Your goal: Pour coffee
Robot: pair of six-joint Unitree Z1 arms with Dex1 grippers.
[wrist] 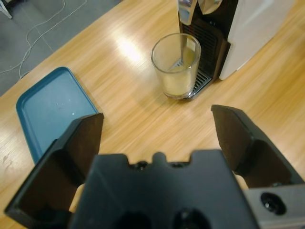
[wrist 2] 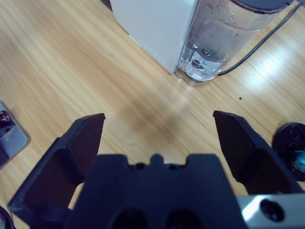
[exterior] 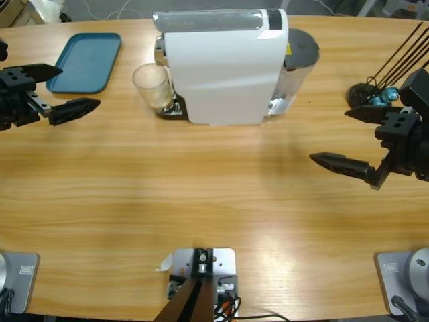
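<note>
Left gripper (exterior: 64,94) and right gripper (exterior: 348,137) both hang with jaws spread, empty; the coffee (wrist: 177,85) comes about halfway up the glass (exterior: 153,86) on the machine's drip tray (wrist: 200,83), at 9 o'clock of the coffee machine (exterior: 224,67). Likely risk: the machine's spout overhang crowds the glass, so a careless grab could tip it and spill. Teal tray (exterior: 85,62) sits at 9 o'clock of the glass, water tank (wrist 2: 214,40) on the machine's 3 o'clock side.

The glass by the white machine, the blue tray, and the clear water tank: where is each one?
Glass (wrist: 176,67), left wrist view: on its clear side wall.
Blue tray (exterior: 84,62), high view: on its bare flat bottom.
Water tank (wrist 2: 212,40), right wrist view: on its clear wall.
</note>
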